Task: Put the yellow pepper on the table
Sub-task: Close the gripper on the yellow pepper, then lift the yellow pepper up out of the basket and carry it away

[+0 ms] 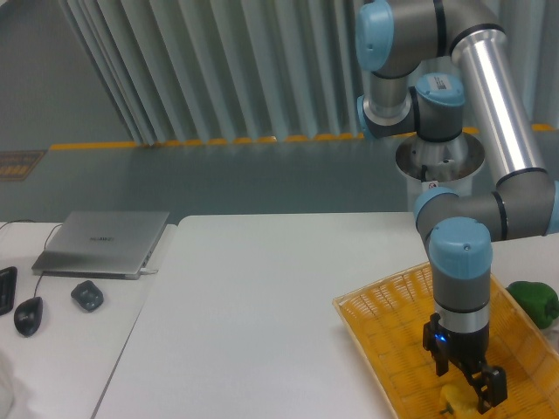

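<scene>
From the fixed camera we see our gripper [474, 394] down inside the woven basket [384, 325], its fingers reaching the yellow pepper [456, 401] at the bottom edge of the picture. The jaws are spread, not pinching it. A green pepper [534, 302] lies just beside the basket's right rim; a laptop [105, 242] sits far left.

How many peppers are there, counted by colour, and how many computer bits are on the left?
Yellow pepper: 1, in the basket under the pincer
Green pepper: 1, beside the basket
Laptop: 1
Mouse: 1
Small dark gadgets: 2
Total: 6
</scene>
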Robot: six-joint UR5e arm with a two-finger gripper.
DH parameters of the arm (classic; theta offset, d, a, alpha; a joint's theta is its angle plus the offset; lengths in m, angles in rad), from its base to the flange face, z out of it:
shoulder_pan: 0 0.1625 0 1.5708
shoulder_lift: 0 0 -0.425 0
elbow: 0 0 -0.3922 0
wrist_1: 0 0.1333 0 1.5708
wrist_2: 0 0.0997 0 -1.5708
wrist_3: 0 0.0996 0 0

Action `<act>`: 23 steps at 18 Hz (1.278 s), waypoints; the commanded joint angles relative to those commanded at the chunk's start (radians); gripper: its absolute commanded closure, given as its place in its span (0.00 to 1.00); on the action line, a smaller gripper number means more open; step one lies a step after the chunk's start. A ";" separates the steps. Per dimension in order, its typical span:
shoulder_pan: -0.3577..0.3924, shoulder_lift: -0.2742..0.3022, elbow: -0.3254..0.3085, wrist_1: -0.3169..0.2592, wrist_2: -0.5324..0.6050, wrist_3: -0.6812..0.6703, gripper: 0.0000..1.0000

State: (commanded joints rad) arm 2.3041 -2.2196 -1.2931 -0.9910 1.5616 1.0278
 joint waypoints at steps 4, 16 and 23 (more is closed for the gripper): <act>-0.006 -0.012 -0.002 0.002 0.003 0.000 0.00; -0.008 0.004 -0.014 0.026 0.008 0.012 0.57; 0.037 0.173 -0.081 -0.018 -0.008 0.031 0.57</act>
State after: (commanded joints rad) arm 2.3406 -2.0467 -1.3743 -1.0093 1.5539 1.0583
